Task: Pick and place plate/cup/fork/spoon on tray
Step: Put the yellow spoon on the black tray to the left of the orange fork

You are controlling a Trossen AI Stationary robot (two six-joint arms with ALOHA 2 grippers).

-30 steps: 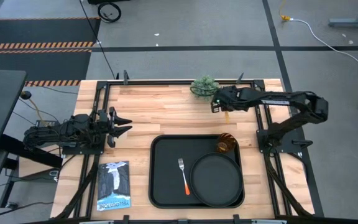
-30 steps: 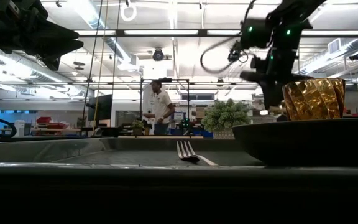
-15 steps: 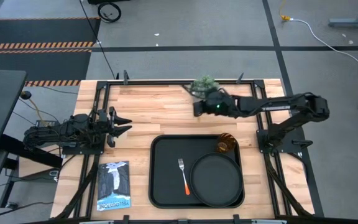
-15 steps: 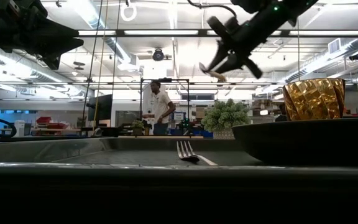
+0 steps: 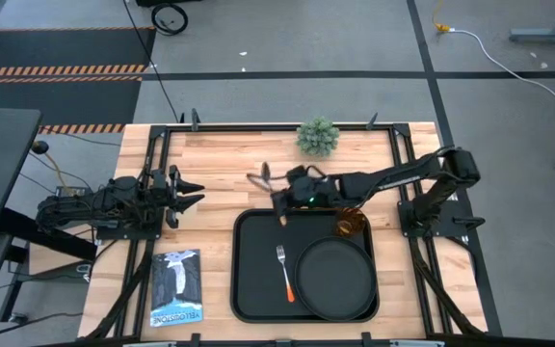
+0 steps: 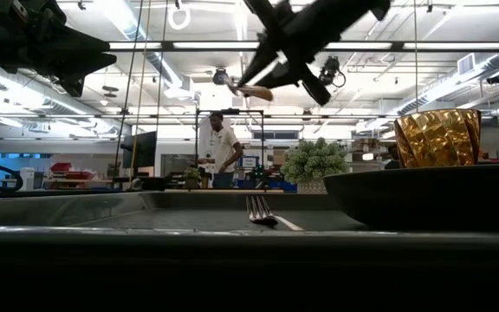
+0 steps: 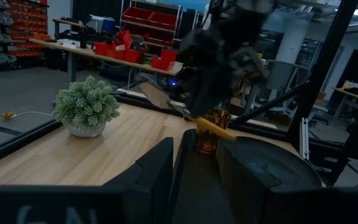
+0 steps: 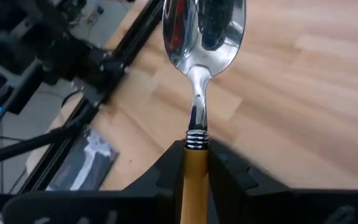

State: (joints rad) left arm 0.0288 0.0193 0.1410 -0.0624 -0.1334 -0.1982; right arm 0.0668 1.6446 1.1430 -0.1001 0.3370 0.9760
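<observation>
moved: right gripper [image 5: 279, 190] swung in from beside the plant to just past the tray's far left corner, carrying the spoon; left arm, fork, plate, cup unchanged.
high view, counts: 1 tray [image 5: 249, 289], 1 plate [image 5: 334, 280], 1 cup [image 5: 349, 223], 1 fork [image 5: 284, 272], 1 spoon [image 5: 258, 179], 1 plant [image 5: 317, 136], 1 booklet [image 5: 176, 286], 2 arms.
high view, layout: plate in tray's near right part; cup in far right corner, just beside the plate; fork on tray floor left of the plate, tines pointing away. Spoon off the tray, above bare wood. Booklet on the table left of the tray.
left gripper [image 5: 193, 193]: fingers apart, empty, parked at the table's left side.
low view: spoon [image 6: 251, 91] held high in the air, bowl end sticking out of the gripper; fork [image 6: 261, 211] flat on the tray; cup [image 6: 437, 137] behind the plate [image 6: 431, 196]. 1 person far back in the room.
left wrist view: plant [image 7: 86, 111] on wood, cup [image 7: 211, 132] left of the plate [image 7: 272, 163], other arm's gripper blurred.
right wrist view: fingers [image 8: 166, 171] clamped on the spoon's orange handle, bowl [image 8: 204, 32] pointing ahead over wood; booklet [image 8: 87, 160] below.
</observation>
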